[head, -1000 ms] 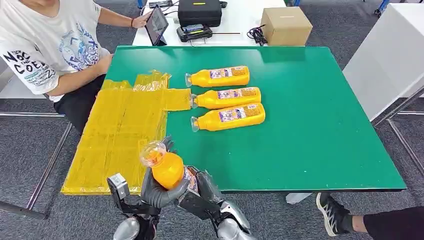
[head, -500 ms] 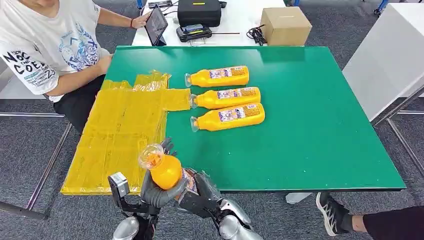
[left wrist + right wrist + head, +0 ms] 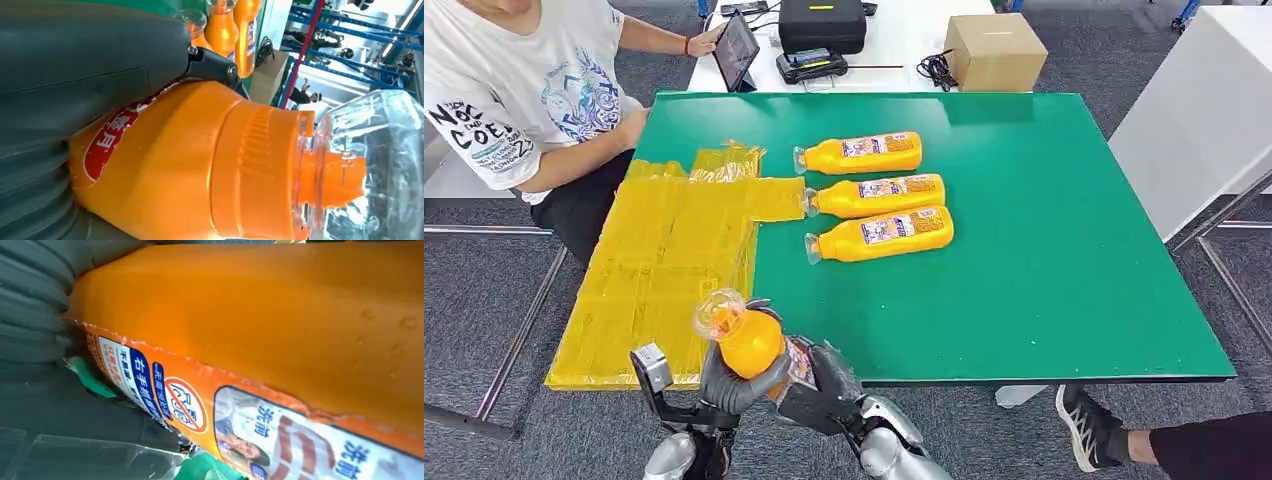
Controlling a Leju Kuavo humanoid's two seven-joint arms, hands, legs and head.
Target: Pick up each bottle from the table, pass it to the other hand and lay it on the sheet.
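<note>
An orange bottle [image 3: 751, 342] with a clear cap [image 3: 717, 312] is held up at the table's near edge, cap pointing towards the yellow sheet [image 3: 664, 250]. My left hand [image 3: 727, 386] wraps its shoulder below the cap. My right hand [image 3: 822, 384] holds its labelled lower body. The left wrist view has the bottle [image 3: 200, 165] close up against my left hand [image 3: 75, 70]. In the right wrist view the bottle's label [image 3: 280, 430] lies against my right hand [image 3: 35, 335]. Three more orange bottles [image 3: 879, 195] lie side by side on the green table [image 3: 1054, 260].
A person in a white T-shirt [image 3: 524, 90] sits at the far left, beside the sheet. Behind the table stand a tablet [image 3: 736, 48], a black case [image 3: 822, 22] and a cardboard box [image 3: 996, 50]. A white table [image 3: 1204, 110] is to the right.
The held bottle and both hands have shifted slightly left, towards the sheet. The three bottles on the table have not moved.
</note>
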